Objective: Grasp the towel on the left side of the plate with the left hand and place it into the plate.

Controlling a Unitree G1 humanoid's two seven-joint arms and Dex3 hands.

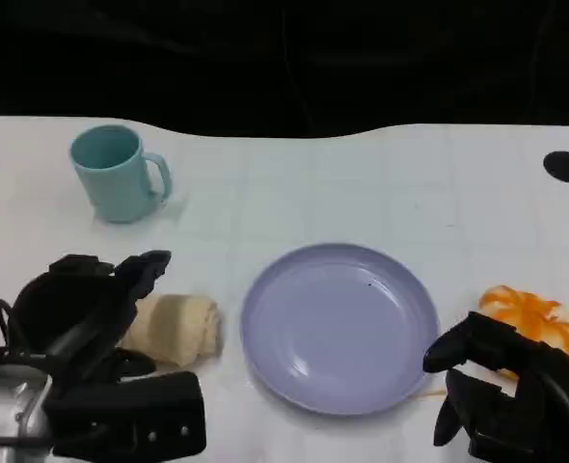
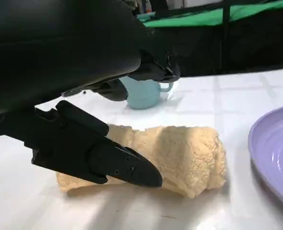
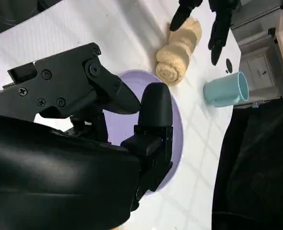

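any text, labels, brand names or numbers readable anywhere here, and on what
None: no view shows any readable writing.
The mug, plate and towel are plain.
The left hand and right hand show screws but no lettering.

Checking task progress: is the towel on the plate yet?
No. The rolled towel lies on the table beside the bare plate.
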